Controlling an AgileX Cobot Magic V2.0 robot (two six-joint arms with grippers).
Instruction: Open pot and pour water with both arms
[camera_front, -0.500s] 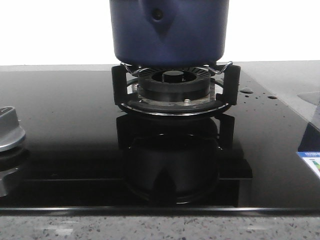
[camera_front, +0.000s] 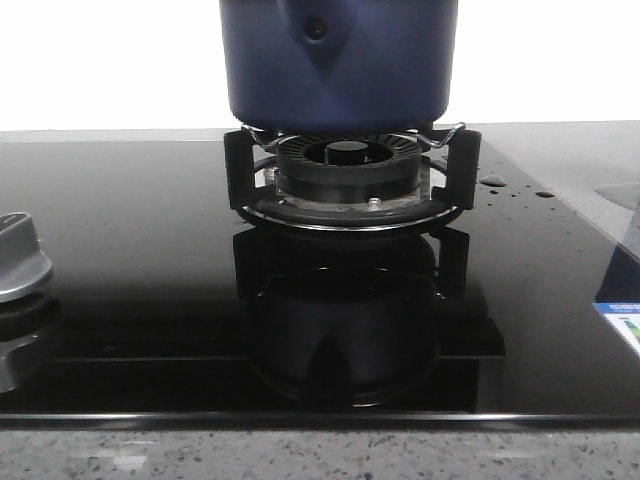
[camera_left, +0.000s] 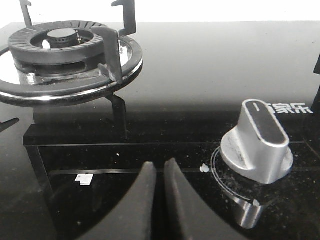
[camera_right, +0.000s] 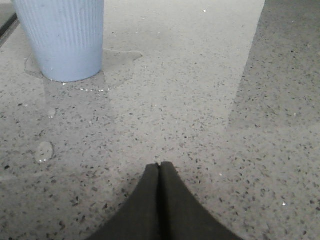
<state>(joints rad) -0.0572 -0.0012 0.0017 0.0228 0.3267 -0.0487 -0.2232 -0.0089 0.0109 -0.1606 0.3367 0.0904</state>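
The navy pot (camera_front: 338, 62) sits on the burner's pan supports (camera_front: 350, 175) at the back of the hob. It looks heavy if filled, smooth and slippery; its handle mount is probably the best hold. The left tool (camera_left: 160, 175) and right tool (camera_right: 159, 167) are both closed, holding nothing.

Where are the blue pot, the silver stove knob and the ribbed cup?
pot (camera_front: 340, 70), front view, on its front wall.
silver knob (camera_left: 260, 140), left wrist view, on its raised grip.
ribbed cup (camera_right: 62, 37), right wrist view, on its side.
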